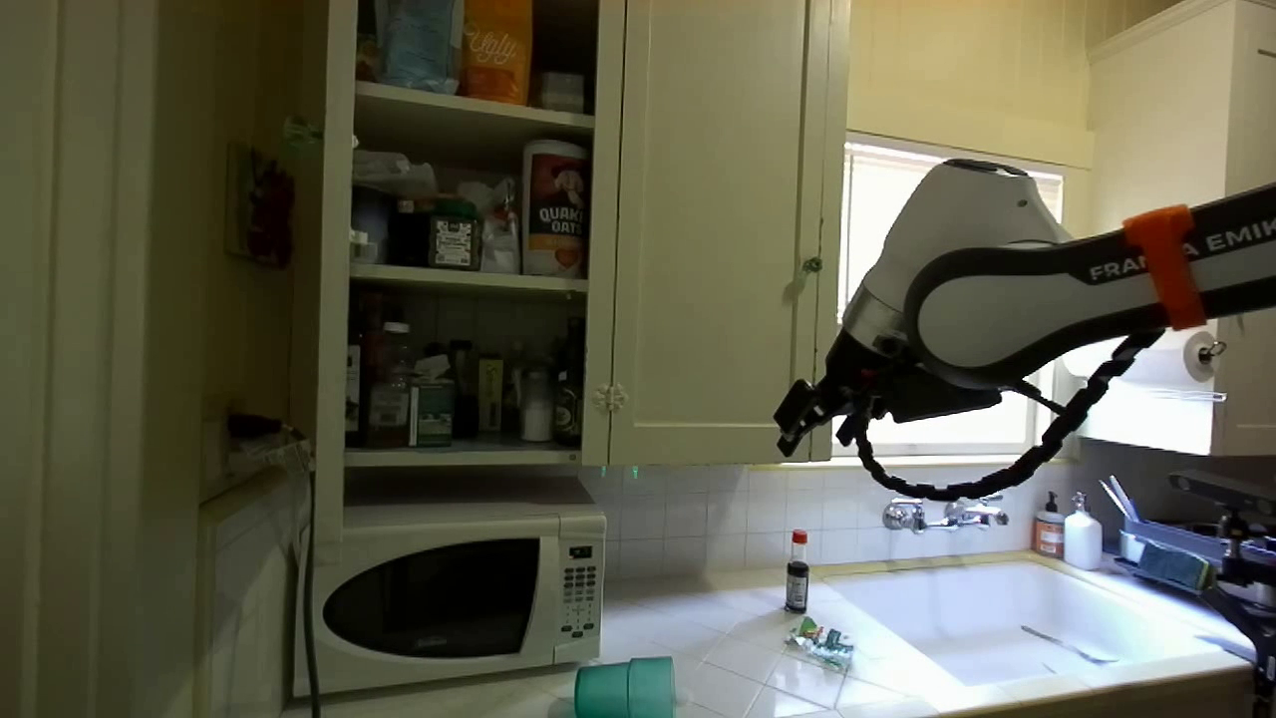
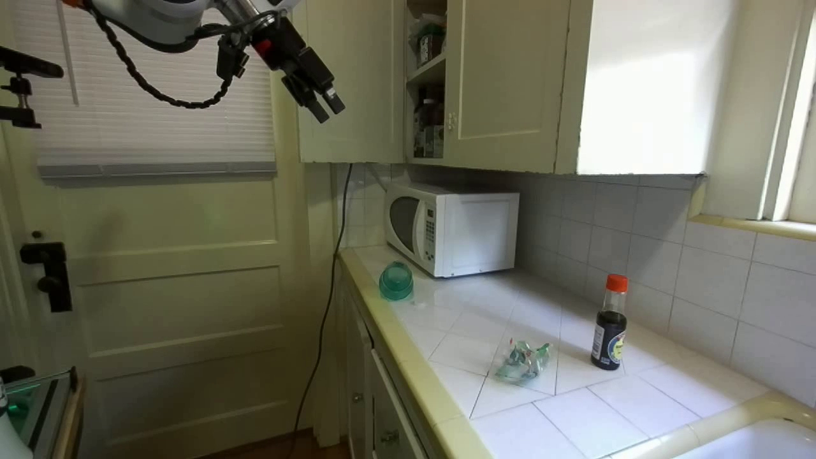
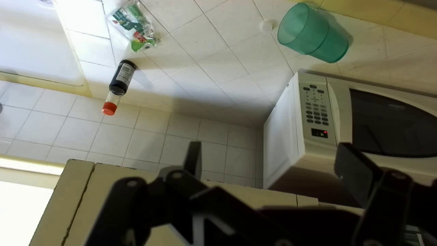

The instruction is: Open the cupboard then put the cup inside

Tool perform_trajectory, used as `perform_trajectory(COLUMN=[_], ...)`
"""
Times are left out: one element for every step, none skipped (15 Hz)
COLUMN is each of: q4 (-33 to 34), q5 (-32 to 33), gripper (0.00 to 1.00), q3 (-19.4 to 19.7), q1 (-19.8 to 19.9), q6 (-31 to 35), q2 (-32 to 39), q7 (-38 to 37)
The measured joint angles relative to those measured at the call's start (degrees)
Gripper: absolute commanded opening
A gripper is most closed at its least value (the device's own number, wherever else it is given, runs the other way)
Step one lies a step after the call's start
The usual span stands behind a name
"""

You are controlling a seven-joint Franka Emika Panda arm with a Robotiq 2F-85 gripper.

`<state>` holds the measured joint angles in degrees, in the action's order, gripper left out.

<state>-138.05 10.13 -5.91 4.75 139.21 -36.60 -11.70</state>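
The cupboard door point(image 1: 718, 229) is a flat cream-white panel and looks shut, with a small knob point(image 1: 812, 264) at its edge. It also shows in an exterior view point(image 2: 510, 76); its shelves are hidden. The teal-green cup point(image 1: 625, 688) lies on its side on the counter in front of the microwave. It also shows in an exterior view point(image 2: 396, 281) and at the top of the wrist view point(image 3: 314, 34). My gripper point(image 1: 788, 427) is in the air, in front of the door's lower part, with fingers pointing down and forward point(image 2: 328, 109). In the wrist view point(image 3: 273, 167) its fingers are wide apart with nothing between them.
An open compartment point(image 1: 469, 274) full of bottles and boxes adjoins the door. A microwave point(image 1: 449, 588) stands below it. A red-capped bottle point(image 1: 797, 573) and a crumpled plastic packet point(image 1: 820, 643) lie between cup and sink point(image 1: 977, 608). A window point(image 1: 947, 429) is behind the arm.
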Motion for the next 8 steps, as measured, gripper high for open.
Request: perform_trajectory(q4=[0.0, 0.02, 0.15, 0.51, 1.39, 2.58, 4.09, 6.09], q5=[0.0, 0.0, 0.13, 0.3, 0.79, 1.6, 2.55, 3.38], gripper=[1.0, 1.0, 1.0, 1.0, 1.0, 1.0, 1.0, 1.0], q3=[0.0, 0.0, -0.01, -0.01, 0.0, 0.0, 0.02, 0.1], q1=[0.0, 0.0, 0.1, 0.51, 1.33, 2.46, 3.8, 5.33], q6=[0.0, 0.0, 0.25, 0.99, 1.82, 2.7, 3.28, 3.49], q2=[0.0, 0.0, -0.02, -0.16, -0.49, -0.96, -1.54, -2.13], q7=[0.0, 0.0, -0.03, -0.1, -0.16, -0.23, -0.28, -0.28])
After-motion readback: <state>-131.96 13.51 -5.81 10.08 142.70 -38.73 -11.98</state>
